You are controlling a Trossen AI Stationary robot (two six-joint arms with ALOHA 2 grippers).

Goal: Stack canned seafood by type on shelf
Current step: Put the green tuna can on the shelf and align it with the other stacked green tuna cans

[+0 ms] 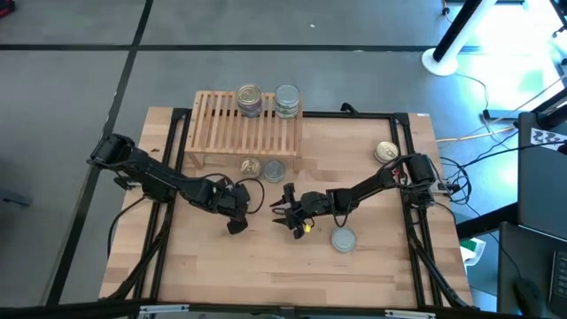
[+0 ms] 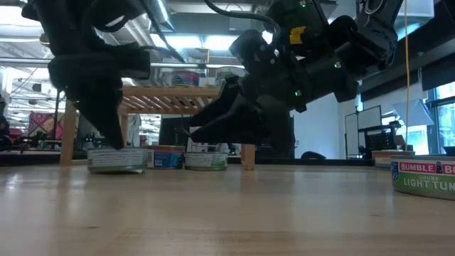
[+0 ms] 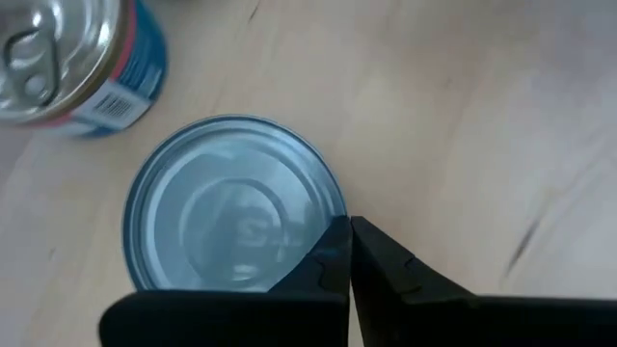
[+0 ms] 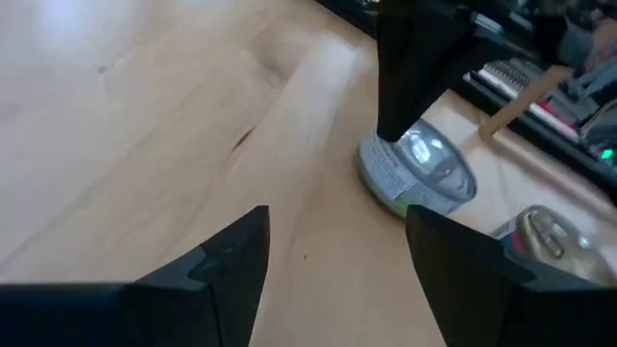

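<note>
On the shelf [image 1: 229,128] stand a stack of gold-lidded cans [image 1: 250,99] and a stack of silver-lidded cans [image 1: 286,100]. On the table in front of the shelf sit a gold-lidded can with a blue label [image 1: 251,166] and a silver-lidded one [image 1: 274,170]. My left gripper [image 3: 349,241] is shut, its tips at the rim of another silver-lidded can [image 3: 231,217], which the gripper hides in the high view. My right gripper [image 1: 285,208] is open and low over bare table, pointing at that can [image 4: 416,172]. My left gripper touches the silver-lidded can with its shut fingertips [image 3: 333,253] at the lid's rim [image 3: 323,198], on the side away from the blue-labelled can. The fingers slant down from above. The can sits flat on the table.
A silver-lidded can [image 1: 344,238], labelled light tuna [image 2: 425,176], lies near the right gripper. A gold-lidded can [image 1: 386,151] sits by the right arm's base. A dark frame [image 1: 407,133] runs around the table's edge. Bare wood lies in the near middle.
</note>
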